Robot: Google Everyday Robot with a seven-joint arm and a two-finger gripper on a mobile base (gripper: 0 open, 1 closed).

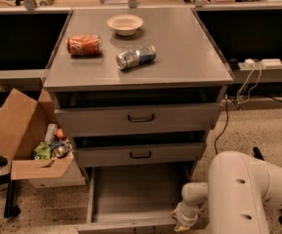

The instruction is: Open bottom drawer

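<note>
A: Where does the bottom drawer (135, 191) sit?

B: Lowest of the three in the grey cabinet (194, 57), and it stands well out toward the camera. Its plain grey inside lies open to view, and its front runs along the lower edge of the view.

A: And the gripper (182, 223)?

B: Down at that drawer's front right corner, at the end of the white arm (248, 194) that fills the lower right. It is right at the front panel, but whether it is spread or closed on anything cannot be told from this angle.

A: What of the other two drawers?

B: The middle drawer (179, 154) is directly above, with a dark bar handle at its centre. The tall top drawer (189, 116) is above that with the same kind of handle. A dark gap shows over each front.

A: Anything on the cabinet's top?

B: Three things: a pale bowl (125, 23) near the back, an orange can (84, 45) on its side to the left, and a dented silver-and-blue can (136, 57) lying just right of it.

A: And around the cabinet?

B: A cardboard box (18, 130) sits on the speckled floor to the left, flaps open, with cans and wrappers inside. On the right, cables (245, 82) hang from a white power strip (263, 62)
</note>
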